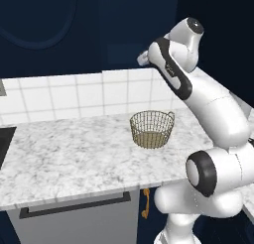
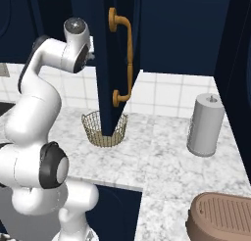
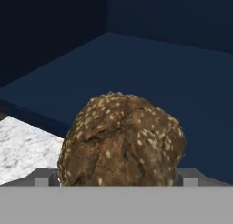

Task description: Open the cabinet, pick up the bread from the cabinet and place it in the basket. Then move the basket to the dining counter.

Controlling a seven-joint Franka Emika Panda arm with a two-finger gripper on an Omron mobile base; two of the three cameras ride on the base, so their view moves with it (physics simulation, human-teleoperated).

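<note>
White tile backsplash (image 1: 74, 96) w/ marbled counter (image 1: 69, 158), grey drawer (image 1: 74, 220).

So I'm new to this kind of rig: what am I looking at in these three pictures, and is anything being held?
It is a rendered kitchen with a white robot arm on a driving base. Two pictures come from cameras on the base, behind the arm to its left and right. They show a marbled counter with a wire basket and a grey canister, plus an open navy cabinet door with a brass handle. The third looks along the gripper into the cabinet: a seeded brown bread sits between its tips, seemingly clamped.
</note>
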